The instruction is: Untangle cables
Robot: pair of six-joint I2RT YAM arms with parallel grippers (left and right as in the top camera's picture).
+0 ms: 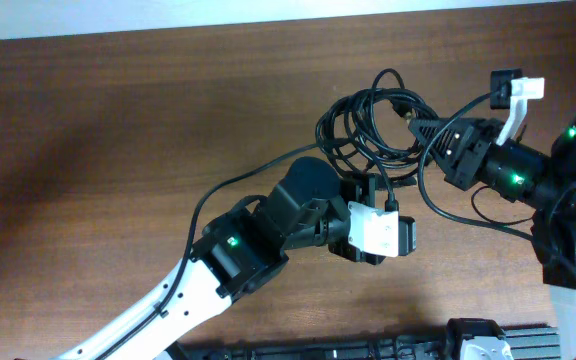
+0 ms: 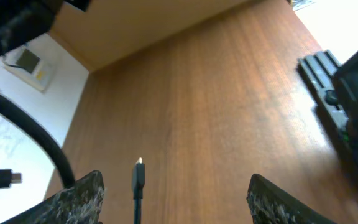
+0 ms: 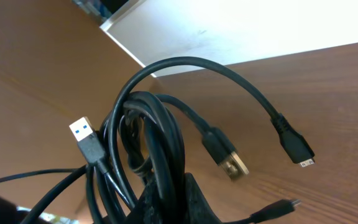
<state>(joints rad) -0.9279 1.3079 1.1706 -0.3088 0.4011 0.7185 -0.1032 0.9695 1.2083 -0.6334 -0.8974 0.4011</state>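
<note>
**Black Housings, White Shells, Green Lights**

We see a left arm made of bulky black joint housings above a long white lower link; one small green light glows on a housing; a white block with rounded corners sits at its wrist; the left fingers are dark, their faces speckled grey and scuffed; we find the right arm black as well, dotted with green lights, and carrying a white bracket beside its wrist.
</note>
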